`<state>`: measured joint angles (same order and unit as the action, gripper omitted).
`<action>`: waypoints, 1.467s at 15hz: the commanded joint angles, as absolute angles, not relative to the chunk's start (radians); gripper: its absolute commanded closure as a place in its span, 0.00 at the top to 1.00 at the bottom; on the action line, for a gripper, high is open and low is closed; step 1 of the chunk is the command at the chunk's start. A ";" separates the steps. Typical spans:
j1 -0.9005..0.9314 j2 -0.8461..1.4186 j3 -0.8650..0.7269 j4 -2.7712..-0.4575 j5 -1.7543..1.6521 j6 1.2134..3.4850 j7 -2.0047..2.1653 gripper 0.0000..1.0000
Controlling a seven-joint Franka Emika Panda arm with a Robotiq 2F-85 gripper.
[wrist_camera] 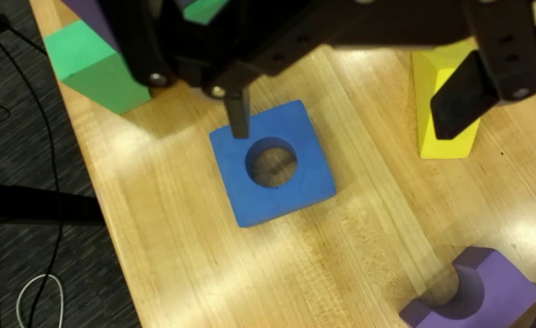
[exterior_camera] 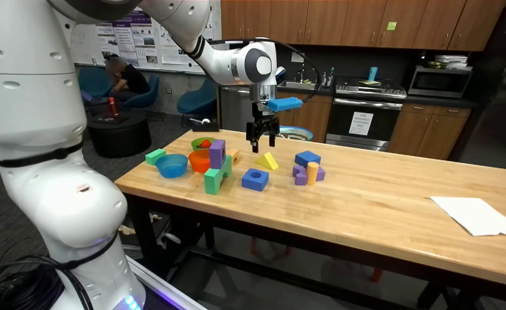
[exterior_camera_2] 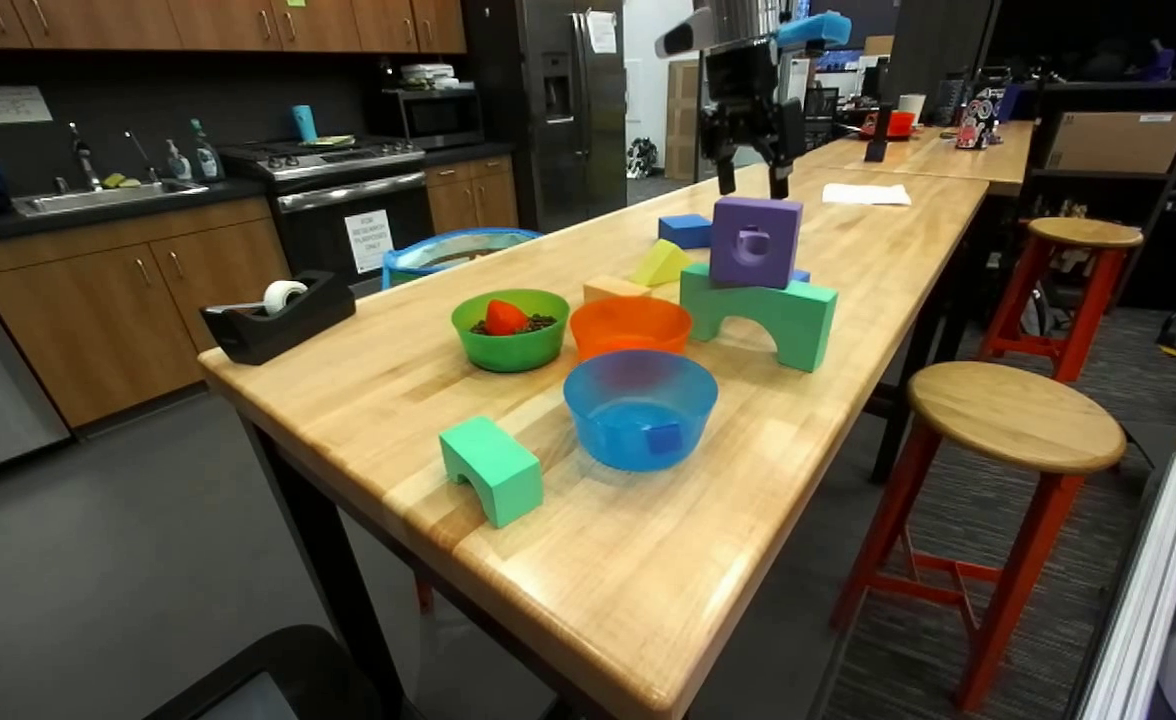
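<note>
Tool [exterior_camera: 263,143] hangs above the table [exterior_camera: 365,206], fingers spread wide, tips apart from everything below. Blue block [wrist_camera: 275,200] with the round hole lies flat under it; in the wrist view one finger overlaps the block's edge, the other overlaps the yellow wedge [wrist_camera: 448,149]. Notched purple block [wrist_camera: 496,291] sits off to the side, just beside an upright orange cylinder [exterior_camera: 312,173].

Green arch [exterior_camera: 213,181] stands near the blue block, purple square block [exterior_camera: 217,154] on top. Past it, close together: orange bowl [exterior_camera_2: 630,330], blue bowl [exterior_camera_2: 640,400], green bowl [exterior_camera_2: 510,348] with a red piece [exterior_camera_2: 505,318] inside. White paper [exterior_camera: 476,213] lies well apart from these.

Room: wood cabinets [exterior_camera: 322,21], stove [exterior_camera: 365,112], microwave [exterior_camera: 438,85] along the wall. Round-seated stool [exterior_camera_2: 1016,415] next to the table, wood on red legs.

Materials: tabletop is pale striped wood, glossy, glare spots. Block faces matte, flat, crisp edges. Blue bowl translucent, smooth, flared. Carpet [wrist_camera: 22,255] dark, streaky.
</note>
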<state>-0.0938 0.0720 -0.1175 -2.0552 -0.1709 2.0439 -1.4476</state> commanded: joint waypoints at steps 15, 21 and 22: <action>-0.080 0.098 -0.058 -2.071 -0.141 2.248 -1.550 1.00; -0.071 0.174 -0.019 -2.000 -0.056 2.280 -1.593 1.00; -0.072 0.188 -0.016 -1.987 -0.051 2.280 -1.590 1.00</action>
<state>-0.0661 0.1375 -0.0253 -2.0432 -0.0788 2.2764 -1.5673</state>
